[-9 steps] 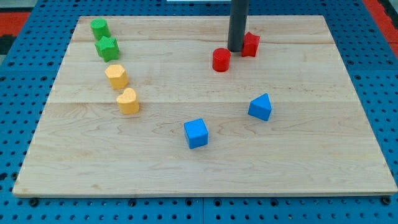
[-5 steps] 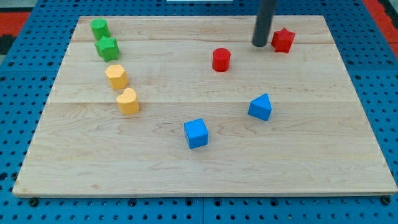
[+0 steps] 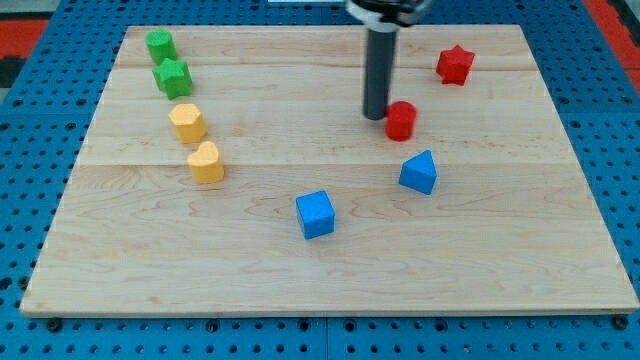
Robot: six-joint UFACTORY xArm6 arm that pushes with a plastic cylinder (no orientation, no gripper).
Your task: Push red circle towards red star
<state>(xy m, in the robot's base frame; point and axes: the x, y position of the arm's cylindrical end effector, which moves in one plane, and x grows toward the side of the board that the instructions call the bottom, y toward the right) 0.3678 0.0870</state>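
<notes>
The red circle [image 3: 401,120] is a short red cylinder lying right of the board's middle. The red star [image 3: 454,64] lies near the top right of the wooden board [image 3: 320,270], up and to the right of the circle. My tip [image 3: 376,115] is the lower end of a dark upright rod and stands just left of the red circle, touching or almost touching its left side.
A blue triangular block [image 3: 419,172] lies just below the red circle. A blue cube [image 3: 315,214] lies lower, near the middle. Two yellow blocks [image 3: 187,122] [image 3: 206,162] and two green blocks [image 3: 160,45] [image 3: 172,76] lie in a column at the left.
The red star was pushed right toward the board's top right. My tip then came back left and down, and the red circle has shifted right and down from where it was.
</notes>
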